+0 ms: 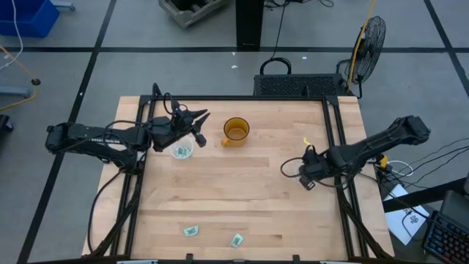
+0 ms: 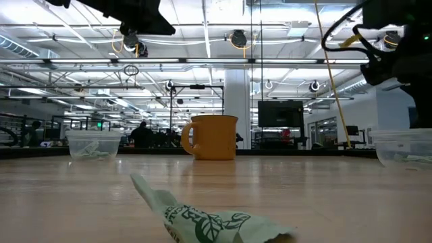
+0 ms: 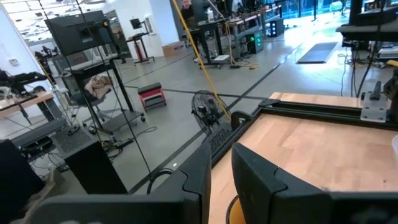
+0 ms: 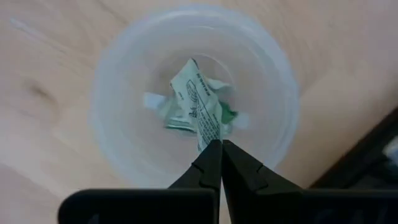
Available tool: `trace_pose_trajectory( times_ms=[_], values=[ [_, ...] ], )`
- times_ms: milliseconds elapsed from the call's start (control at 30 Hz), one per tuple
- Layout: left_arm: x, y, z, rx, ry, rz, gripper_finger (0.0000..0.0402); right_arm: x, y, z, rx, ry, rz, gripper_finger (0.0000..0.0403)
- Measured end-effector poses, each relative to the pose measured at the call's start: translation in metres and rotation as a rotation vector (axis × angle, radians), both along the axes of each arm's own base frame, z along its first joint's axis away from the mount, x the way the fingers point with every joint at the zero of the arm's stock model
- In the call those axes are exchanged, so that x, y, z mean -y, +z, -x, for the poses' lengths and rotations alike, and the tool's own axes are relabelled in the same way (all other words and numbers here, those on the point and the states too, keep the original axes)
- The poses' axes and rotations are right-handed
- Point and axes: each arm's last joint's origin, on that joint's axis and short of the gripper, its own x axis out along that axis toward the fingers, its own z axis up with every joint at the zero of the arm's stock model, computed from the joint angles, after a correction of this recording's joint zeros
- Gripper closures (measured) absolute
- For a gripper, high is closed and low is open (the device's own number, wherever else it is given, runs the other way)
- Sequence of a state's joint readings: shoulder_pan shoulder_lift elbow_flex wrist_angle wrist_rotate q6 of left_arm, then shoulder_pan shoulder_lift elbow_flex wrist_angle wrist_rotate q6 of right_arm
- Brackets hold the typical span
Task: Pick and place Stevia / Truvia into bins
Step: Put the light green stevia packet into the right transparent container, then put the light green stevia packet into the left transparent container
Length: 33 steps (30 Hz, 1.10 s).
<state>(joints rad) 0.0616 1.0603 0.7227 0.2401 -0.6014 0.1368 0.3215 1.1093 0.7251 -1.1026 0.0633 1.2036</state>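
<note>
My right gripper [image 4: 220,147] hangs over the right clear cup [image 4: 193,93] near the table's right edge, shut on a green-and-white sachet [image 4: 196,106]. More sachets lie at this cup's bottom. In the low view the cup [image 2: 405,147] stands at the right. My left gripper [image 1: 199,126] is open and holds nothing, raised just beyond the left clear cup [image 1: 181,151], which has sachets in it. Two loose sachets [image 1: 191,231] [image 1: 237,240] lie flat near the table's near edge; one [image 2: 202,219] shows close in the low view. My right gripper pinches the sachet by its upper end [image 4: 206,135] between the two fingertips, coming from above and pointing down. The sachet hangs below the fingers inside the cup, its lower part down among the other sachets on the cup's bottom.
An amber-orange mug [image 1: 236,130] with a handle stands at the far middle of the table, between the two cups. A black frame [image 1: 333,139] runs along the table's sides. Bare wood lies across the middle.
</note>
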Motion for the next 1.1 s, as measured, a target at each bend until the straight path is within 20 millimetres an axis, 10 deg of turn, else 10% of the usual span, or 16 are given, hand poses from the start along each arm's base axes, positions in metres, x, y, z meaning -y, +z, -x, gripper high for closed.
trace_pose_trajectory(
  times_ms=[567, 867, 1100],
  values=[
    [-0.001, 0.000, 0.000, 0.004, 0.006, 0.010, 0.0330, 0.012, 0.000, -0.009, 0.038, 0.027, -0.022, 0.0332],
    [-0.001, -0.001, 0.000, 0.004, -0.008, 0.017, 0.0330, 0.014, 0.047, -0.019, 0.261, 0.121, -0.050, 0.0332],
    [0.010, -0.013, -0.003, -0.107, -0.364, 0.111, 0.0330, 0.015, 0.077, -0.038, 0.652, 0.338, 0.179, 0.0332]
  ],
)
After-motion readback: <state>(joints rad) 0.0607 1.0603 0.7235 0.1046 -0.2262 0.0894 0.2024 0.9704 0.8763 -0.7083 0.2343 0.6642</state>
